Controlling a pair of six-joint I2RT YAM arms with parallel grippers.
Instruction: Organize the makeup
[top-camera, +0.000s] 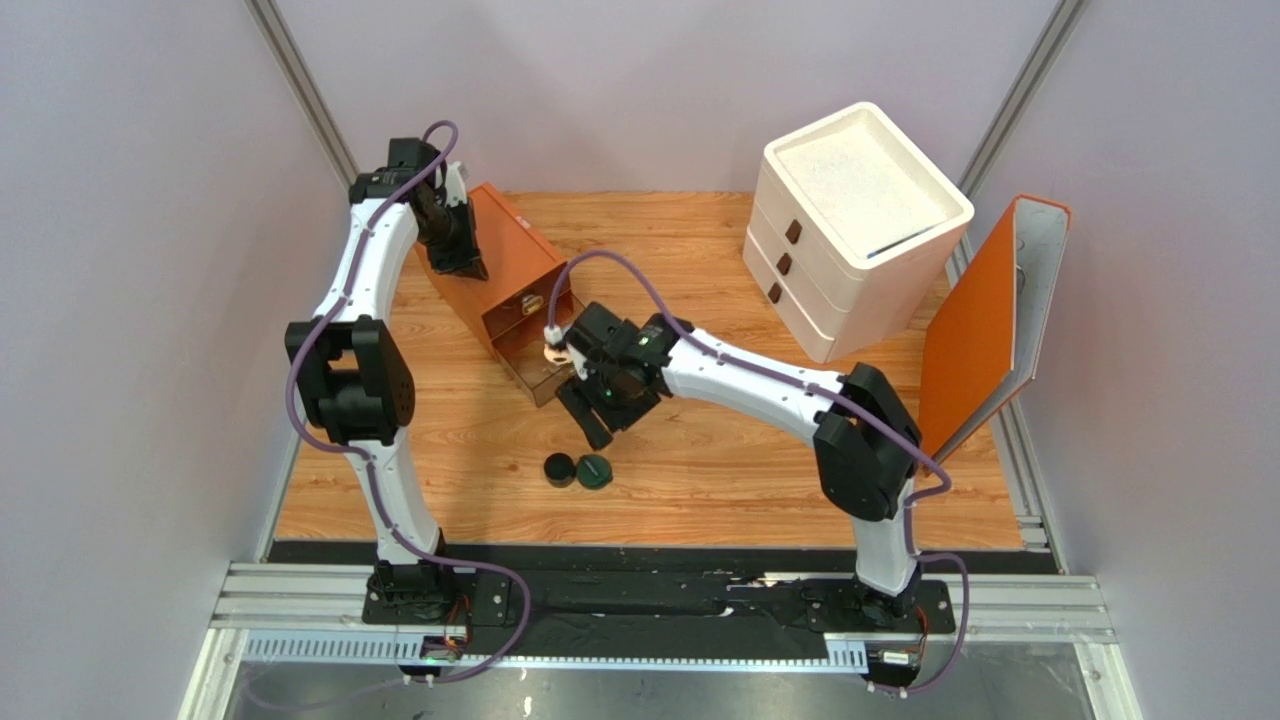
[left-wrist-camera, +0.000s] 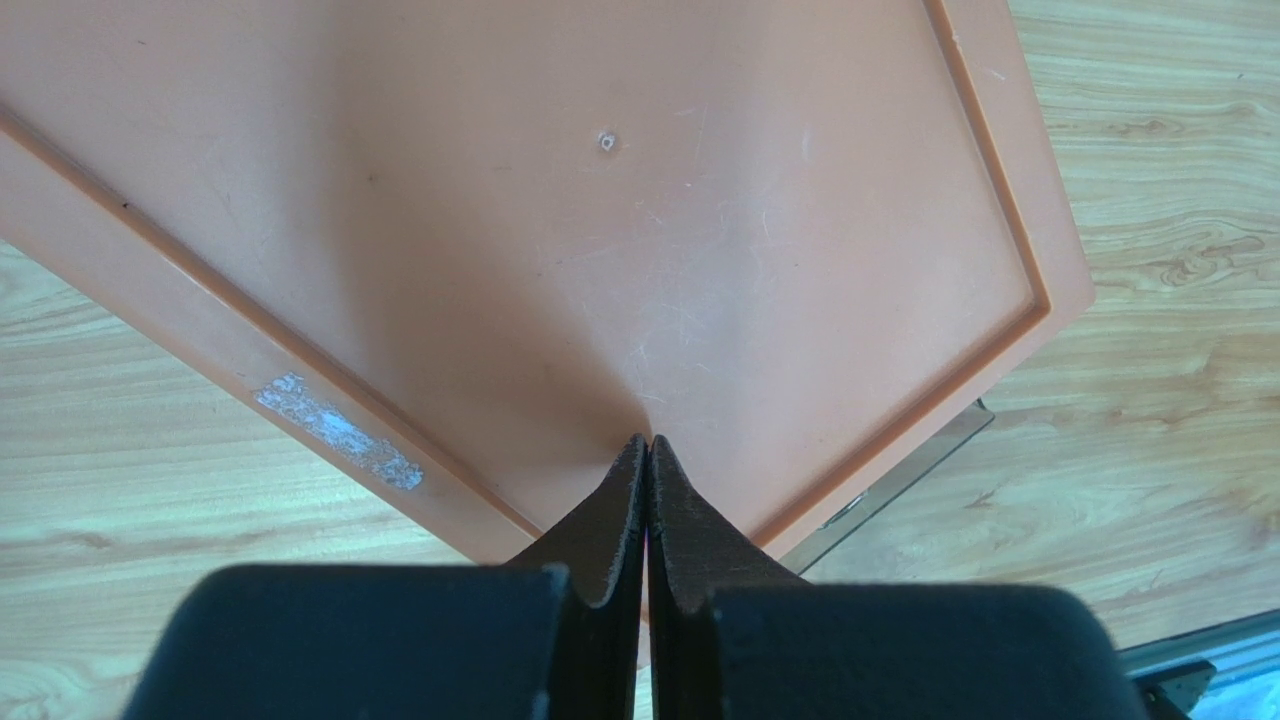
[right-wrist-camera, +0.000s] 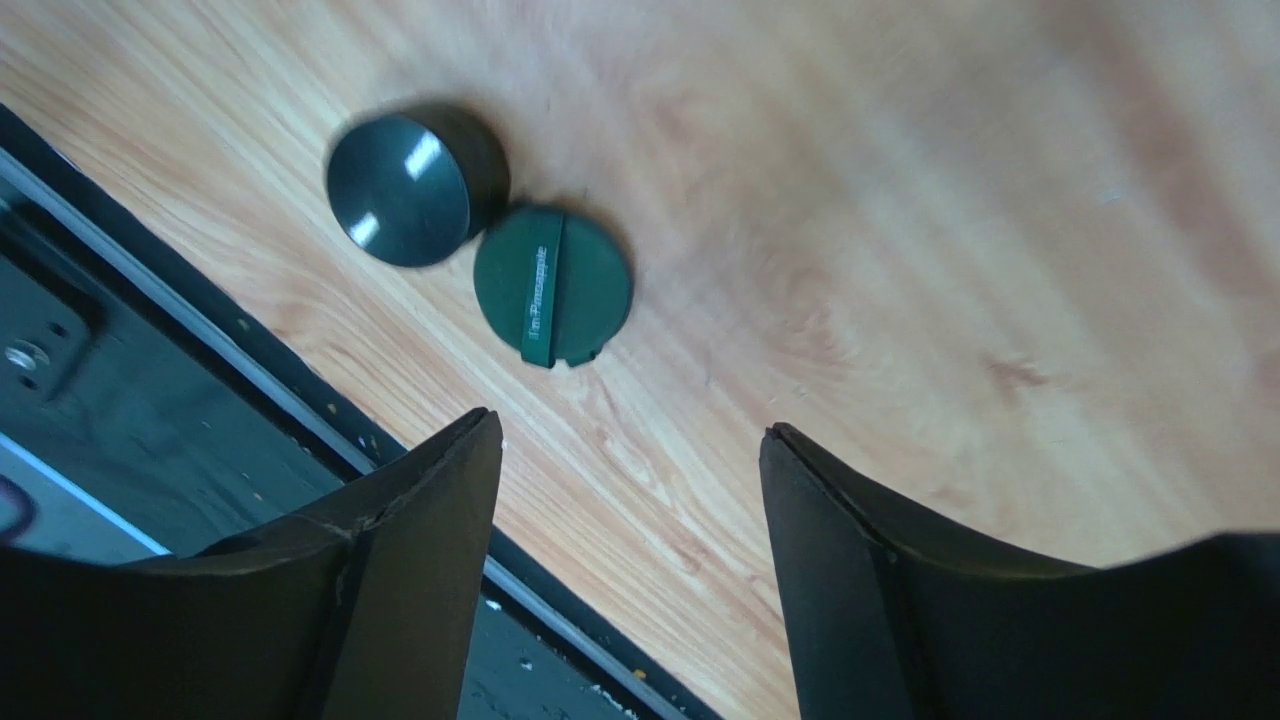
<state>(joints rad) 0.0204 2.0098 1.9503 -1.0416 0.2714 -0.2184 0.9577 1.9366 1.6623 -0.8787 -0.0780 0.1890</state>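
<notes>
Overhead, your right arm (top-camera: 751, 383) hides part of the drawer (top-camera: 529, 360). Wrist views add detail: right gripper (right-wrist-camera: 628, 443) spread wide, empty, near black compact (right-wrist-camera: 403, 188) and green compact (right-wrist-camera: 552, 285); left gripper (left-wrist-camera: 648, 480) closed, empty, over the box (left-wrist-camera: 601, 225).

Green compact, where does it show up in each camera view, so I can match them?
Top external: the green compact lies on the table, near its front edge, just left of centre.
Left wrist: not in view.
Right wrist: upper left of centre.
Shared landmark: the black compact right beside it, on its left in both views.
</notes>
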